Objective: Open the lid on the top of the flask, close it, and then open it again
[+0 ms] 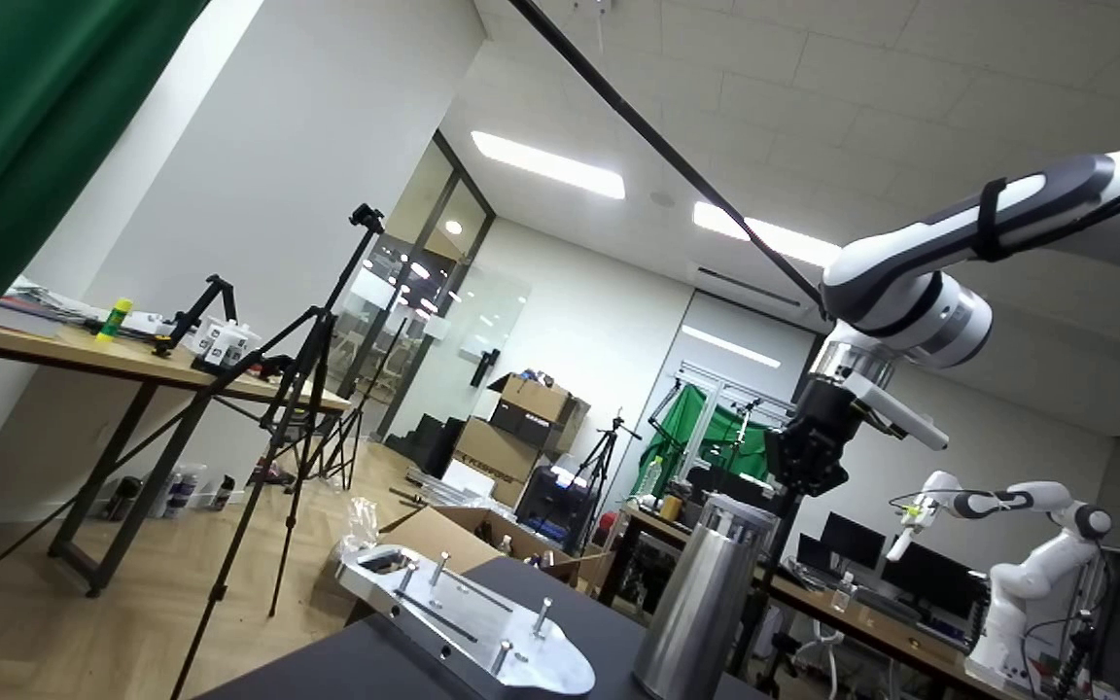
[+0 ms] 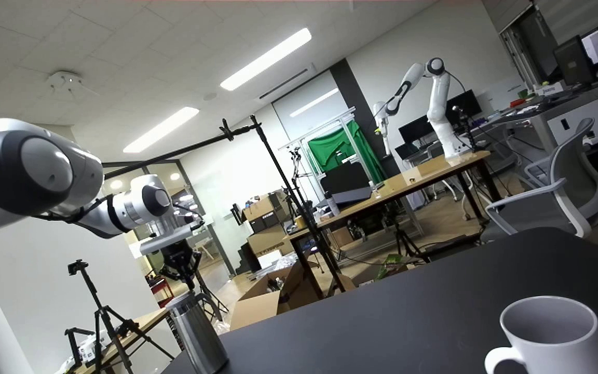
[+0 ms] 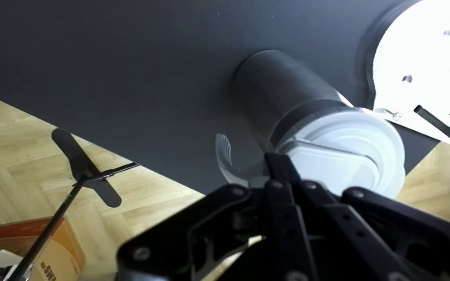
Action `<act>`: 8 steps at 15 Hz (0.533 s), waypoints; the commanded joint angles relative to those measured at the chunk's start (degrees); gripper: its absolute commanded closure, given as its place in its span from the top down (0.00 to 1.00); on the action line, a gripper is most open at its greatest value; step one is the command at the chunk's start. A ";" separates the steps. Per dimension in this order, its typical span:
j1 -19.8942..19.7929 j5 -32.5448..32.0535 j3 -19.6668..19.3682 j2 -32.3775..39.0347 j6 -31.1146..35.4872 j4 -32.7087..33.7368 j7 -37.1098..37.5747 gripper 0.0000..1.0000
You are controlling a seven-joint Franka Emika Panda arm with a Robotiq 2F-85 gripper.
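The flask [image 1: 698,612] is a tall brushed-metal cylinder standing upright on the dark table; it also shows in an exterior view [image 2: 200,335] and in the wrist view [image 3: 279,84]. Its lid [image 1: 741,511] is on top, seen also in an exterior view [image 2: 179,301]. In the wrist view the lid [image 3: 369,136] shows a flat flap lying within its round rim. A curved handle [image 3: 225,156] sticks out at the flask's side. My gripper [image 3: 283,168] is shut, with nothing seen between its fingers. Its tips are at the lid's handle side, hiding part of it; whether they touch is unclear.
A flat white metal device [image 1: 482,622] with upright bolts lies beside the flask, also in the wrist view [image 3: 412,66]. A white mug [image 2: 553,337] stands on the table. The table edge is near the flask. A black tripod pole [image 2: 304,208] stands beyond the table.
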 commanded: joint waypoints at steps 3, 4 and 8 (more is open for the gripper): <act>0.12 0.19 -0.09 0.33 -0.98 0.64 0.86 0.00; 0.16 0.15 -0.13 0.39 -0.93 0.63 0.91 0.00; 0.52 -0.16 -0.29 1.08 -0.94 0.94 0.97 0.00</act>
